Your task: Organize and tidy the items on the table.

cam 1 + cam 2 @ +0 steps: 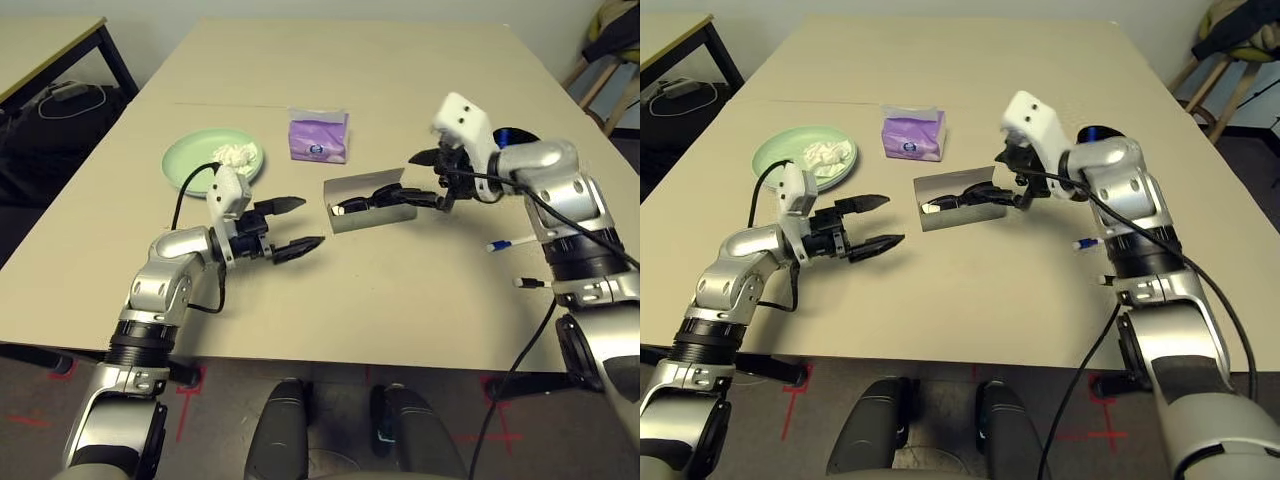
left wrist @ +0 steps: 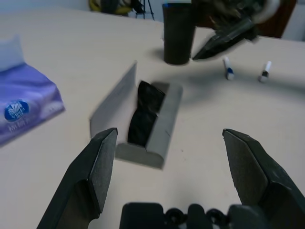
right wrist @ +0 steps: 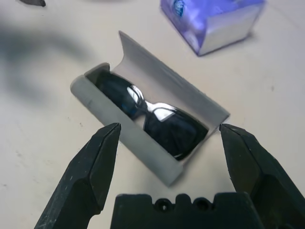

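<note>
The black sunglasses [image 3: 155, 117] lay inside the grey rectangular glasses case [image 3: 128, 136], whose lid stood up and open, so closing that lid looked like the step in hand. The right end effector [image 3: 164, 157] hung just above the case with its two black fingers spread wide and empty, the case lying between and just beyond them, a stance that suits either letting go of the glasses or reaching for the lid. The left end effector [image 1: 290, 225], equally wide and holding nothing, pointed level toward the case's short end from near by, probably to steady it or push the lid over. Beyond the case from the left end effector stood the tall black cylindrical cup [image 2: 178, 33], with one white-blue pen and one white-black pen lying beside it. The soft purple tissue packet [image 1: 318, 137] sat to one side, and the crumpled white tissue [image 1: 238, 155] rested on the pale green round plate [image 1: 190, 160], all on the light beige tabletop [image 1: 400, 290].
</note>
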